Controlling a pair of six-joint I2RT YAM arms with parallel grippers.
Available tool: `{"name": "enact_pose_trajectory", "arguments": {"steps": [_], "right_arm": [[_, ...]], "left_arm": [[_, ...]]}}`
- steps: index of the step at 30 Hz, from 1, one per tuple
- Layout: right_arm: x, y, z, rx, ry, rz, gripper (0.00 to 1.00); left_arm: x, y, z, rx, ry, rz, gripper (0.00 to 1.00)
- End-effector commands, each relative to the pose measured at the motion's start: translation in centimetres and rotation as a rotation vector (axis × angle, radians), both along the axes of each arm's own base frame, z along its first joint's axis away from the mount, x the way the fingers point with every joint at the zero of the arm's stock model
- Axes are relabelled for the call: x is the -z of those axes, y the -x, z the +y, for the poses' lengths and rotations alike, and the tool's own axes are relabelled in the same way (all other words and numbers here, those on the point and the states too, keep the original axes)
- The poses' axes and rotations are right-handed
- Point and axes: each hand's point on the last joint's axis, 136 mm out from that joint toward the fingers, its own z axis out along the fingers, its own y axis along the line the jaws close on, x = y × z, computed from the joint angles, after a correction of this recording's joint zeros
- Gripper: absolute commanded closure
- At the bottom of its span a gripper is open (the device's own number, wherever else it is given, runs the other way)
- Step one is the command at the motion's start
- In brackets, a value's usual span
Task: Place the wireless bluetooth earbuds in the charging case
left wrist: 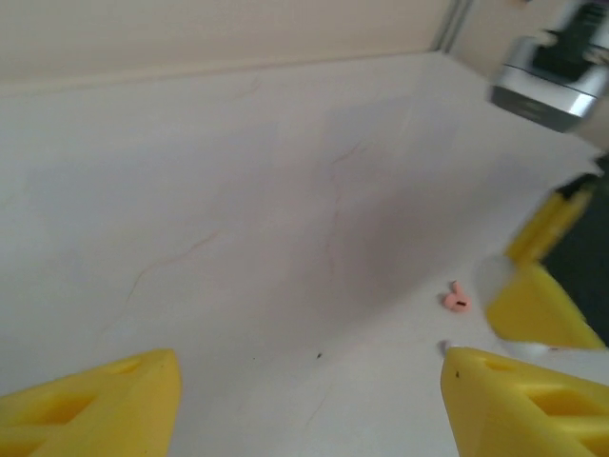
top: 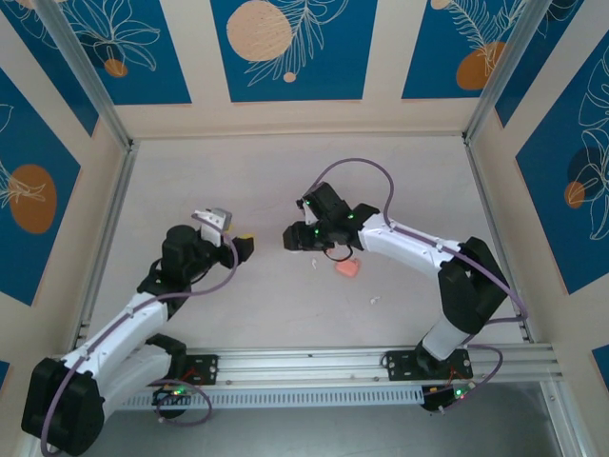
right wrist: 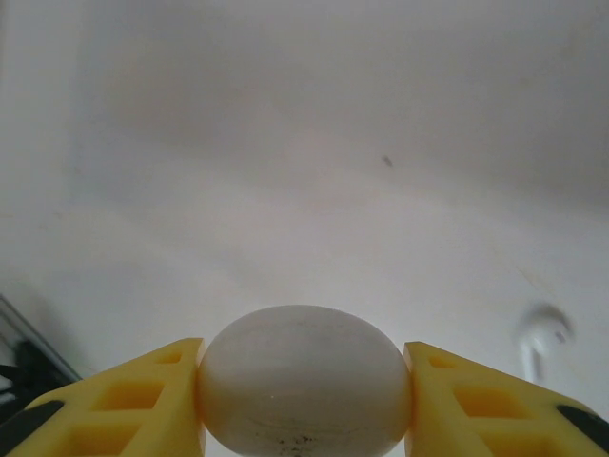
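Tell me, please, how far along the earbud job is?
Done: nothing visible. In hand: the right gripper clamps a white rounded object, not the small salmon-pink case; the left gripper is open. Remaining: a tiny pink earbud and white earbud lie loose.

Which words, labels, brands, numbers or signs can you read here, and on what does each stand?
No text can be read.
White rounded object: dark specks, no letters.
Pink earbud: one dark mark, too small to read.
Wall panels: leaf and circle patterns, no words.
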Motion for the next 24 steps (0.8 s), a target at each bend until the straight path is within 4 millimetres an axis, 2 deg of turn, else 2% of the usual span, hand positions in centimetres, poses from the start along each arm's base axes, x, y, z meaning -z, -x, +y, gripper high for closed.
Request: {"name": "enact_pose_trajectory", "arguments": {"steps": [1, 6, 12, 24], "right_arm": [[-3.7, -1.5, 2.0, 0.034, -0.219, -0.066, 0.62], [-6.4, -2.1, 2.9, 0.048, -0.392, -0.125, 0.62], [-7.5, -1.6, 3.7, 0.040, -0.499, -0.152, 0.62], [-9.8, 0.7, 6.0, -0.034, -0.583, -0.235, 0.61]], "left_arm": [[-3.1, 1.2, -1.8, 0.128, 0.026, -0.229, 0.29], [-3.3, 3.0, -2.9, 0.224, 0.039, -0.348, 0.31], [-3.0, 4.4, -4.2, 0.314, -0.006, -0.429, 0.35], [-4.0, 3.4, -4.3, 0.233, 0.045, -0.492, 0.39]]}}
